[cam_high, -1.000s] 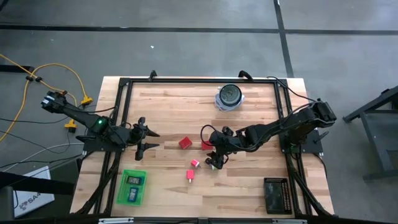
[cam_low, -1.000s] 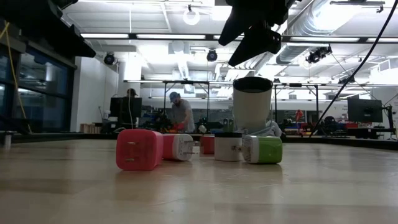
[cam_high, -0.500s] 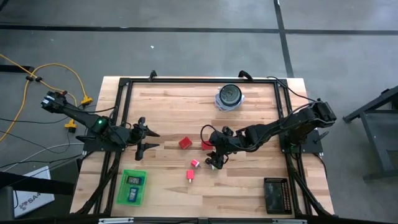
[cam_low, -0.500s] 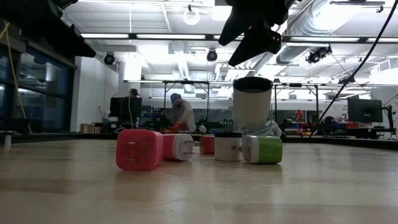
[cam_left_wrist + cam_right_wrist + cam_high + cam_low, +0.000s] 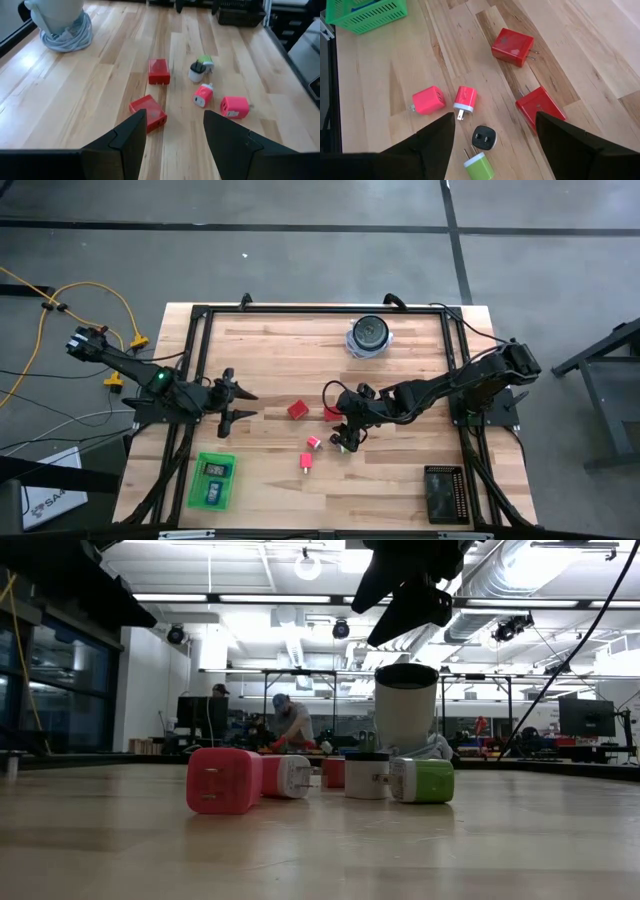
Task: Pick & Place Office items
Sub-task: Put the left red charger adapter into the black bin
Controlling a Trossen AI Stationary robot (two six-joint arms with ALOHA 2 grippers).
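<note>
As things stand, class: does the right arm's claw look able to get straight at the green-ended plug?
Probably yes. The right claw hangs open just above the green-ended plug, and nothing covers it. The black plug lies close beside it, though, so a finger might nudge that one on the way down.

From above, the green plug (image 5: 344,446) and the dark plug are mostly hidden under the right gripper (image 5: 343,436) and too small to tell apart. In the level view, the red blocks (image 5: 334,772) sit half hidden behind nearer plugs. The green basket (image 5: 365,14) is cut off at the right wrist view's edge.
</note>
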